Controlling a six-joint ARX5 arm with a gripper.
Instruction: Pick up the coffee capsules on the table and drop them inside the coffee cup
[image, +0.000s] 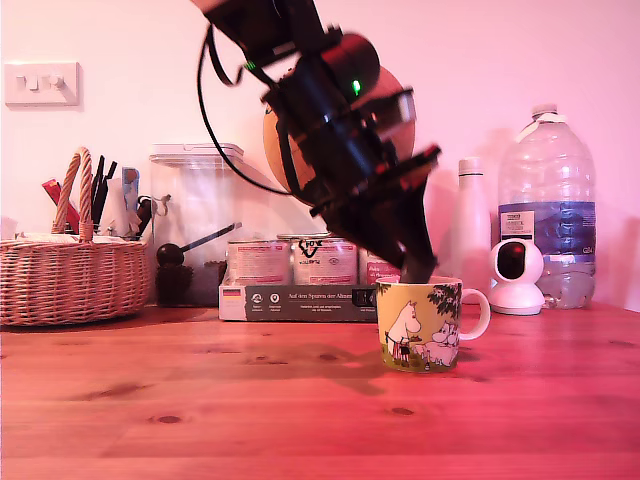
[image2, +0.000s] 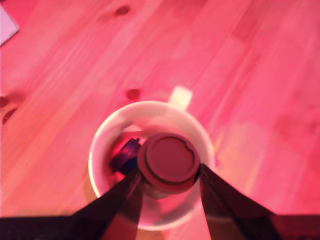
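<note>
On the wooden table (image: 200, 400), the gripper (image2: 167, 182) pinches the brown capsule (image2: 168, 162) over the cup (image: 420, 323), where the blue capsule (image2: 126, 156) already lies; only release remains.

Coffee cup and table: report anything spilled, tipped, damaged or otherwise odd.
Nothing stands out. The coffee cup stands upright on the table, the gripper holds a brown capsule over its mouth, and a blue-purple capsule lies inside.

A strong pink-red tint covers both views. The exterior view is evenly bright and quite sharp, with a soft shadow on the worktop (image: 300, 365) left of the coffee cup (image: 420, 325). The wrist view is blurred and oversaturated, and its wood grain looks smeared.
</note>
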